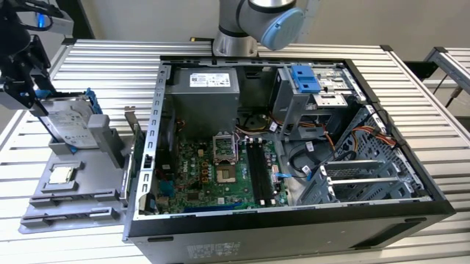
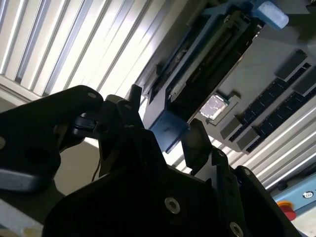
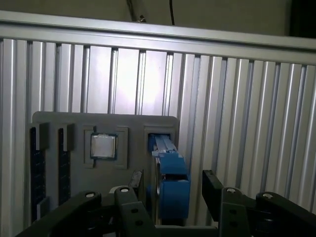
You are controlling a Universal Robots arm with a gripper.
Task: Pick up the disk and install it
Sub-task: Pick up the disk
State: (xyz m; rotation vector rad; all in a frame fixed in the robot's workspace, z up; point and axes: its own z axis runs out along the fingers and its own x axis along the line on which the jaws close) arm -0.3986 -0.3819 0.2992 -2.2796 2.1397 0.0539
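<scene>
1. The disk [image 1: 70, 124] stood on edge in a slot at one end of the grey tray [image 1: 77, 195]. The chip [image 1: 60, 175] lay between it and the long dark slots [image 3: 37, 168] at the tray's other end.
2. The tray sat near the table's [image 1: 110, 60] edge on the exterior view's left, just beside the open case [image 1: 294, 220].
3. The gripper [image 1: 33, 99] hung over the disk's end farthest from the case, right above the tray's outer corner.
4. In both wrist views the disk's blue rail [image 3: 173, 185] lay between the two black fingers [image 3: 213, 190], roughly midway.
5. The gripper [image 3: 173, 197] was spread wide and held nothing. In the first wrist view a gap showed on each side of the rail, so neither finger seemed to touch it.
6. In the second wrist view the gripper [image 2: 165, 123] straddled the same blue end, and the disk [image 2: 207, 59] ran away from it edge-on past the chip [image 2: 214, 106].
7. The slot hid the disk's lower edge.
8. In the exterior view the fingertips merged with dark parts of the arm, so how far they reached down the rail could not be told.
9. The arm above its base was cut off at that picture's upper edge.
</scene>
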